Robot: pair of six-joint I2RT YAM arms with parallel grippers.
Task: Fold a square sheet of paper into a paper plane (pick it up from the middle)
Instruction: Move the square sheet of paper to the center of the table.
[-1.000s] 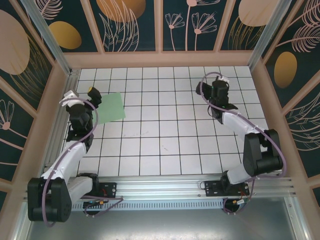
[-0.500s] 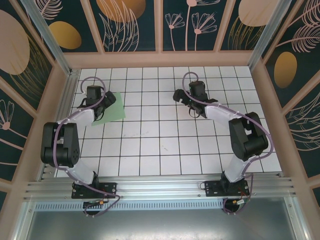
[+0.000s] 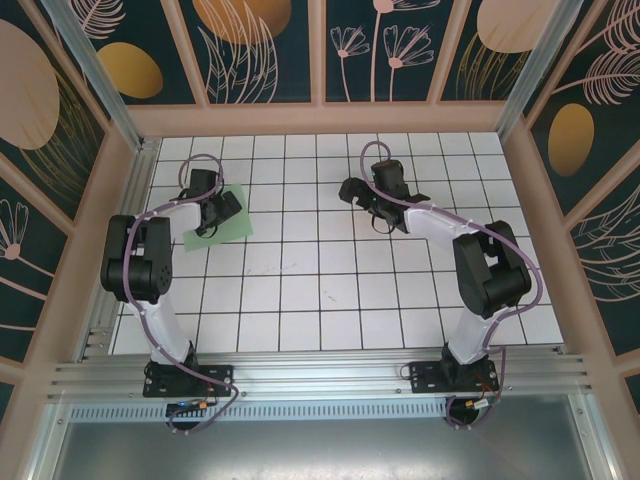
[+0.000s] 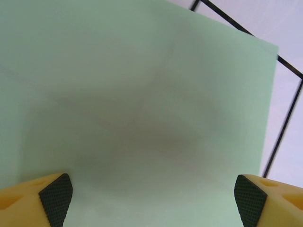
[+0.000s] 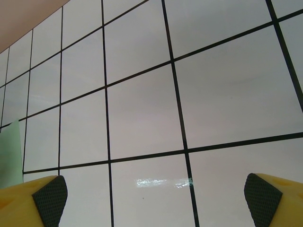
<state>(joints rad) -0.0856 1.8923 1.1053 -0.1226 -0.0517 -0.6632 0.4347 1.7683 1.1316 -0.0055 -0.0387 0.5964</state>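
Both jaws are gaping wide, gripping nothing; left jaws are hanging over the square sheet of paper (image 4: 142, 109) lying flat on the worktop (image 3: 330, 290), right jaws well apart from it.

No lettering, brand, number or sign is showing legibly anywhere; every visible surface is reading blank.

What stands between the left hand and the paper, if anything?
Nothing visible does. The left hand is open right above the paper. In the left wrist view, bare green paper fills the space between its fingers, and no other thing lies on it.
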